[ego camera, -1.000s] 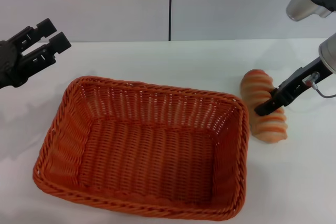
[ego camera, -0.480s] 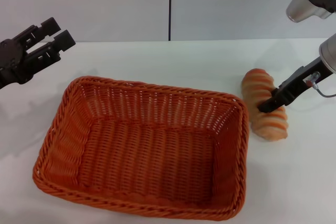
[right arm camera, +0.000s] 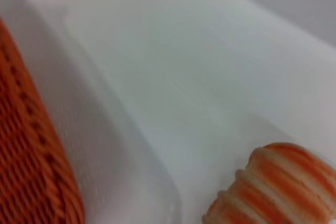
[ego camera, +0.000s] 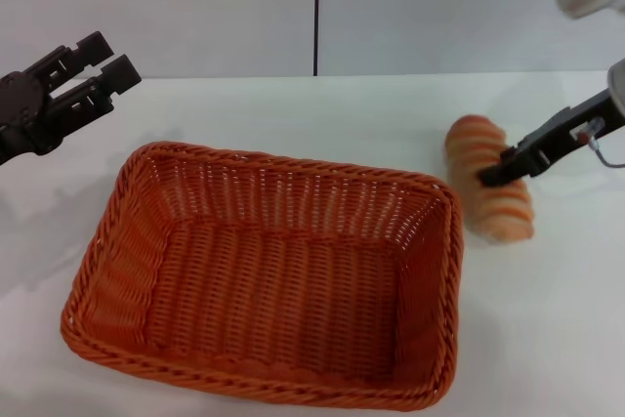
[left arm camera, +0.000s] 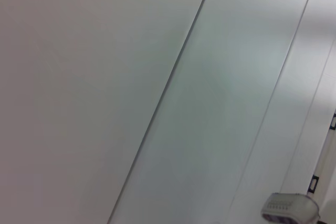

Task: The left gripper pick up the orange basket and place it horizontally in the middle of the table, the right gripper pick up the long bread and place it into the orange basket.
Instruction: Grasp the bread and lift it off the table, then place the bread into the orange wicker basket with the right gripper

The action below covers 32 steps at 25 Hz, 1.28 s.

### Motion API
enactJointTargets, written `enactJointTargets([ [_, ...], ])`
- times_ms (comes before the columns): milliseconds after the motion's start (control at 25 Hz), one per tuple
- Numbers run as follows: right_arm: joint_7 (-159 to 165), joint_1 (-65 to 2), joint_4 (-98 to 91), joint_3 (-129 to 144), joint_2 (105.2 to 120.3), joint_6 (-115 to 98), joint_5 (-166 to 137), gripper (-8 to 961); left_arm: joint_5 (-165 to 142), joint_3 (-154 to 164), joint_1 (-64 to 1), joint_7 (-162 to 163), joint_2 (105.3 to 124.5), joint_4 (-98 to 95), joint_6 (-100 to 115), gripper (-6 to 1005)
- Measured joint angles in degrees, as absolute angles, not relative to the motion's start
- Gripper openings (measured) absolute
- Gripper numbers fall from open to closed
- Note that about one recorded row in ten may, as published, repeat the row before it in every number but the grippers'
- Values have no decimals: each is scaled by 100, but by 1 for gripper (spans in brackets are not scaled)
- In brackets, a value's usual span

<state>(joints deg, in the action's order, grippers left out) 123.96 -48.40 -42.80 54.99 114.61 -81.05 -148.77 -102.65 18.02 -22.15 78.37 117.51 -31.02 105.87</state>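
Note:
The orange basket [ego camera: 293,165] lies empty on the white table [ego camera: 322,109], its long side running left to right; its woven wall [right arm camera: 31,145] also fills a corner of the right wrist view. To its right is the long bread [ego camera: 485,192], tan with orange ridges [right arm camera: 273,187], raised a little off the table. My right gripper [ego camera: 495,176] is closing across the loaf's middle. Only one of its fingers shows. My left gripper [ego camera: 101,63] hovers open and empty above the table's far left, clear of the basket.
A grey wall with a dark vertical seam [ego camera: 316,12] stands behind the table. The left wrist view shows only wall panels and a small grey device [left arm camera: 290,211]. Bare tabletop lies behind the basket and to the right of the bread.
The right gripper has risen and drawn slightly back, and the bread has come up with it. The left gripper moved a little to the right, then held still.

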Motion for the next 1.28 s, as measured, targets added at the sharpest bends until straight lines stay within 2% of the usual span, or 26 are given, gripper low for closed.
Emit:
enactJointTargets([
  [120,12416,-4574,-4548,5306,11340,-8149,-14389,453,-10239,1802,-2211,7835,11746,-3091,10586,788],
  [240,12415,-4399,-4849,5017,11303,-8226,-14250,427,-10234,1802,-2210,7834,11738,-3077,10587,788],
  [480,12388,-4056,-5520,4611,11302,-8360,-13778,369,-10230,1802,-2211,7822,11727,-3058,10593,788],
  [640,12178,-3689,-6235,4580,11267,-8817,-12429,329,-10224,1802,-2221,7836,11719,-3058,10594,787],
  [760,12031,-3661,-6394,4604,11272,-9126,-11840,315,-10222,1802,-2248,7838,11717,-3058,10591,787],
  [960,11725,-3970,-6153,4821,11346,-10082,-10801,293,-10250,1802,-2320,7832,11715,-3058,10587,787],
  [1040,11633,-4247,-5871,5047,11450,-10468,-10739,284,-10253,1802,-2327,7822,11715,-3058,10573,787],
  [1280,11566,-4553,-5558,5717,11555,-10705,-10816,246,-10227,1802,-2332,7808,11715,-3058,10513,786],
])
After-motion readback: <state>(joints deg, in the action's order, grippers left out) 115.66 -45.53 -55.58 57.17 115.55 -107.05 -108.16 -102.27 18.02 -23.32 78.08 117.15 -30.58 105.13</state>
